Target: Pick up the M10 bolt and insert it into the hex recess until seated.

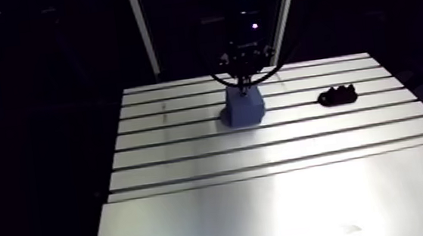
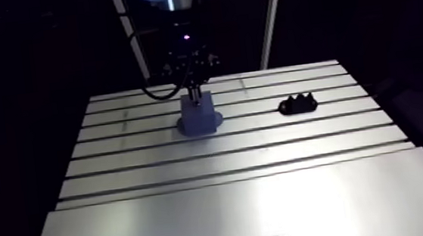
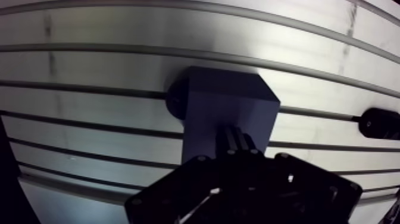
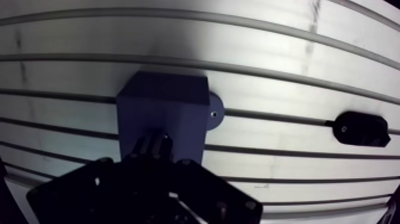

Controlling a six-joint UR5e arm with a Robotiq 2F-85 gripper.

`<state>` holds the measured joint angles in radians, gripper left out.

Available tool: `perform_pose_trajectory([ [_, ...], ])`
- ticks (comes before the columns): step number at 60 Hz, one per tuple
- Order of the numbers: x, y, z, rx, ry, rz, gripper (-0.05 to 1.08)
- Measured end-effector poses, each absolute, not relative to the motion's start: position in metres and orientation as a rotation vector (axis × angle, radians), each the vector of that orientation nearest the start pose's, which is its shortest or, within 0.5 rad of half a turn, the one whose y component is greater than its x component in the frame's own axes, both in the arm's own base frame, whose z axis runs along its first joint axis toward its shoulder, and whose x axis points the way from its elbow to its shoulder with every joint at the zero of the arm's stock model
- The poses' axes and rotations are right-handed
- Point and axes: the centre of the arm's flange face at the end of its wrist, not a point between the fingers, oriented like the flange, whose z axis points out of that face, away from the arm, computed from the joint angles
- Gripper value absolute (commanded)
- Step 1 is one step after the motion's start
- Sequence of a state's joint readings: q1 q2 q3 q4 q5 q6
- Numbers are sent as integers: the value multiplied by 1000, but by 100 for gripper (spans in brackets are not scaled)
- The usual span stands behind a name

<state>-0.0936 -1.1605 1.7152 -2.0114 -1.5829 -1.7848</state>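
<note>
- Slotted aluminium forms the desk (image 1: 269, 197). Its nearest part is a plain sheet, and behind it long slots run across, which I judge are there so that fixtures can be fastened down.
- Further in, about the middle of the slotted part, a blue-grey block (image 1: 243, 108) stands upright on a round foot (image 4: 215, 113) that lies over one slot. The foot shows a small hole, so the block is probably screwed down and would not slide under a push from above.
- Over the top face of the block the tool (image 1: 242, 87) hangs straight down, with its tip at the face or just above it. This vertical pose suits a push along the axis of the recess.
- In the wrist view the fingers (image 4: 147, 146) are drawn almost together, with a narrow pale strip pressed between them. I take this strip to be the M10 bolt (image 3: 238, 138), so the tool is clamped on it. The head of the bolt is hidden.
- The hex recess itself does not show. I suppose it is in the top face, under the tool, and I cannot tell whether the bolt is already seated.
- At about the same depth, well apart from the block, a black holder (image 1: 338, 96) with small bumps on top lies on the desk. It may be the place where the bolt waited, but I cannot tell.
</note>
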Motion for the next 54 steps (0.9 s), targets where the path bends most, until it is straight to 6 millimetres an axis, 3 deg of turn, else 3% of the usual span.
perform_pose_trajectory([
  [54, -596, -76, 230, -184, 3009, -10, 108],
])
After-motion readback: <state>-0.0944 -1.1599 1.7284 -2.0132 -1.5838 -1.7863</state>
